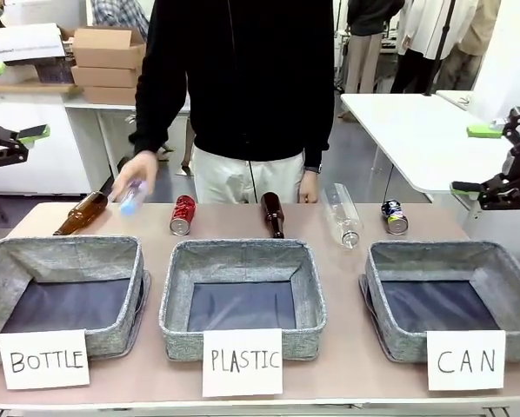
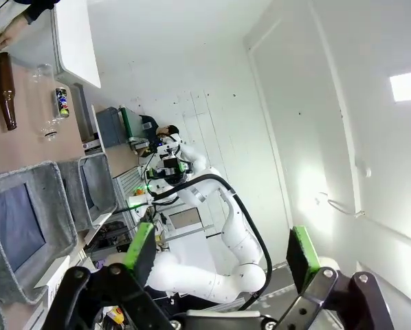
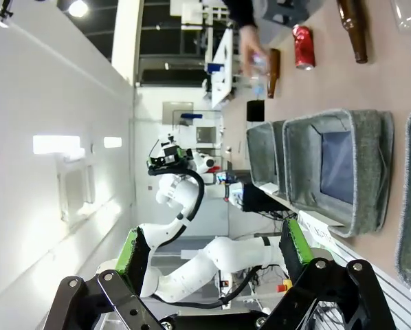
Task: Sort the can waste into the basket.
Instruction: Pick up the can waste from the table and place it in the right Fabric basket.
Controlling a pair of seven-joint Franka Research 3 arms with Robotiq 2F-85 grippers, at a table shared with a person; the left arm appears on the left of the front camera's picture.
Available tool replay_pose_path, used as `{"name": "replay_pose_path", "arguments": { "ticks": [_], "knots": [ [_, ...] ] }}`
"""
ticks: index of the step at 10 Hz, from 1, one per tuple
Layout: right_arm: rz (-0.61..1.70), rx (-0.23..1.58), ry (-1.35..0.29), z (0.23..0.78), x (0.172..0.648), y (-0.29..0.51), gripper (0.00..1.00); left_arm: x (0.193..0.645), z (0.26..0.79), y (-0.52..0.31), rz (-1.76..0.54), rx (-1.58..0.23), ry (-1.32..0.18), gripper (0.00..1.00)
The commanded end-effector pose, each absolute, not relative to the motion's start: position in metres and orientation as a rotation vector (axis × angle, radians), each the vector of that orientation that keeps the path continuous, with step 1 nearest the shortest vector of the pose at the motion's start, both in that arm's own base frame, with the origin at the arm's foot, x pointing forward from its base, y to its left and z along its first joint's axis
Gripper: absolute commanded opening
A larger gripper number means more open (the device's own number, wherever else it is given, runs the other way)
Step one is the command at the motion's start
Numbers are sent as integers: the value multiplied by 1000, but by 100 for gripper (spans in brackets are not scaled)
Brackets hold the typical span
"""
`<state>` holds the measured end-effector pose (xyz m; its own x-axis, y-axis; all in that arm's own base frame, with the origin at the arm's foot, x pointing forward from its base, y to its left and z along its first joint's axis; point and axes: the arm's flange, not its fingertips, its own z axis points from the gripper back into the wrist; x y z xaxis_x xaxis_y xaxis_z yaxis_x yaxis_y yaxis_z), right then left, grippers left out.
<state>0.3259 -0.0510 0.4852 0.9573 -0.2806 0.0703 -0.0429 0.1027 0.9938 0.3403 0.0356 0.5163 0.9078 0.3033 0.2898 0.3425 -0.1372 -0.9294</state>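
The red can (image 1: 183, 215) lies on its side behind the PLASTIC basket and appears again as the red can (image 3: 303, 47). A dark can (image 1: 394, 216) lies just behind the grey basket (image 1: 452, 253) carded "CAN", at the table's right. In the left wrist view the dark can (image 2: 62, 102) is far off near the basket (image 2: 99, 180). My left gripper (image 1: 13, 102) hangs open off the table's left side, its jaws (image 2: 221, 258) wide and empty. The right gripper (image 1: 477, 158) is raised off the right side, open (image 3: 214, 254), holding nothing.
A person stands at the far side; their hand (image 1: 134, 178) holds a clear bottle at the back left. Two brown bottles (image 1: 82, 213) (image 1: 273, 215) and a clear bottle (image 1: 343, 215) lie in the back row. Baskets marked BOTTLE (image 1: 64, 246) and PLASTIC (image 1: 243, 248) sit left and centre.
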Motion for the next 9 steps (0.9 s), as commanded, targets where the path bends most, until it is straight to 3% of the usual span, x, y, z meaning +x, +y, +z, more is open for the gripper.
{"name": "replay_pose_path", "arguments": {
  "ticks": [1,6,8,9],
  "knots": [
    [-151,1470,-288,486,329,-52,100,341,518,33,-42,-1755,-506,100],
    [-178,1461,-267,485,325,-51,100,341,518,33,-42,-1755,-506,100],
    [-203,1219,-292,498,361,-22,100,341,518,33,-42,-1755,-506,100],
    [-195,891,-398,501,379,-15,100,341,518,33,-42,-1755,-506,100]
  ]
}}
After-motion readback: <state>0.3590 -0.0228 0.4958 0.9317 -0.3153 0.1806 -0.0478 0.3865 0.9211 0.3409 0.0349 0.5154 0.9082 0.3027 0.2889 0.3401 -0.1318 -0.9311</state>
